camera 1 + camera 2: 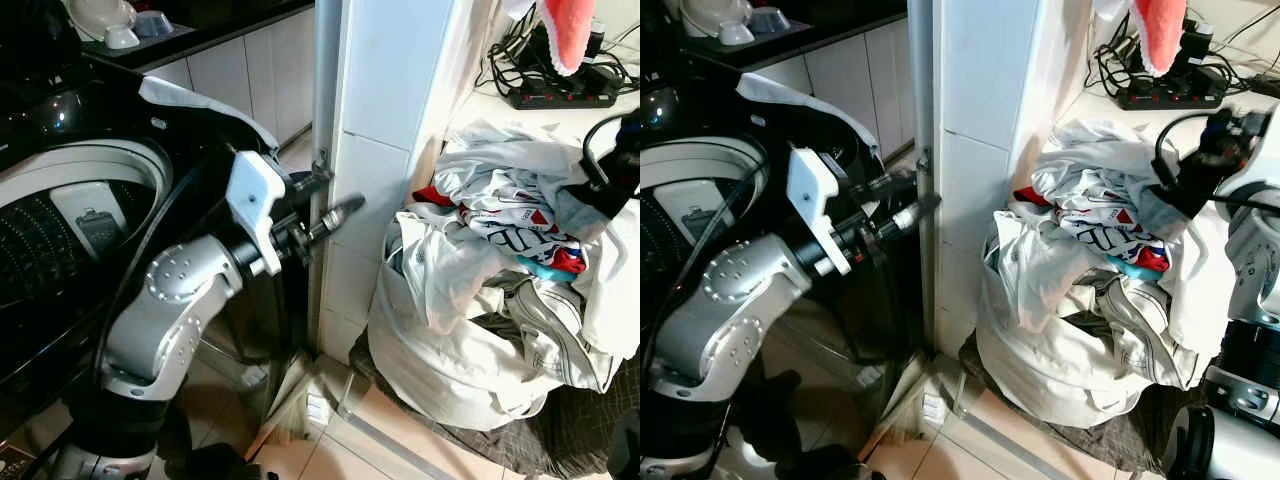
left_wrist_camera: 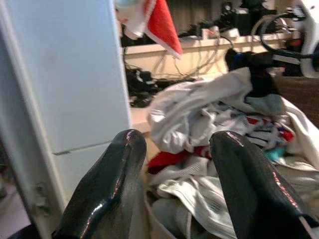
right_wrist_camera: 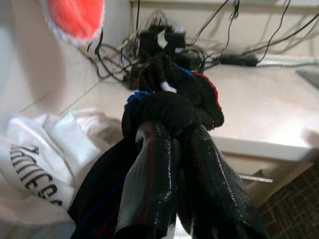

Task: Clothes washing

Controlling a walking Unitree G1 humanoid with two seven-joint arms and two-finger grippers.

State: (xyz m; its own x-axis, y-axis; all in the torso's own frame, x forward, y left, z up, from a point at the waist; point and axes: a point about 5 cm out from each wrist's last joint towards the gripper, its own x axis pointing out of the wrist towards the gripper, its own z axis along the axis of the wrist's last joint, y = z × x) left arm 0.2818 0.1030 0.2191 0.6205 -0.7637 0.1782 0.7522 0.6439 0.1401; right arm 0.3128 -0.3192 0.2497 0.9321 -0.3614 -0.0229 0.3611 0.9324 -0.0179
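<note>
In the left eye view, a top-loading washing machine (image 1: 70,215) stands at the robot's left with its lid up and its perforated drum showing dark inside; what lies in the drum cannot be made out. To the right of a white tiled pillar (image 1: 385,150), a white laundry bag (image 1: 440,350) bulges on the floor, heaped with pale garments, among them a white printed shirt (image 1: 510,215) with red and turquoise pieces tucked under it. The left gripper (image 1: 335,200) reaches forward beside the pillar, level with the bag's top and just short of the heap. In the right eye view, the right gripper (image 1: 1200,165) sits above the heap's far side, and a dark garment (image 1: 1165,200) hangs from it onto the pile; a power strip (image 1: 1170,95) with cables lies on the ledge behind, under a hanging red cloth (image 1: 1158,30). In the left wrist view, the two black fingers (image 2: 107,184) stand well apart with nothing between them, the heap of clothes just ahead. In the right wrist view, the fingers (image 3: 154,184) are pressed together on the bunched black fabric with blue and red trim, held over the white shirt.
</note>
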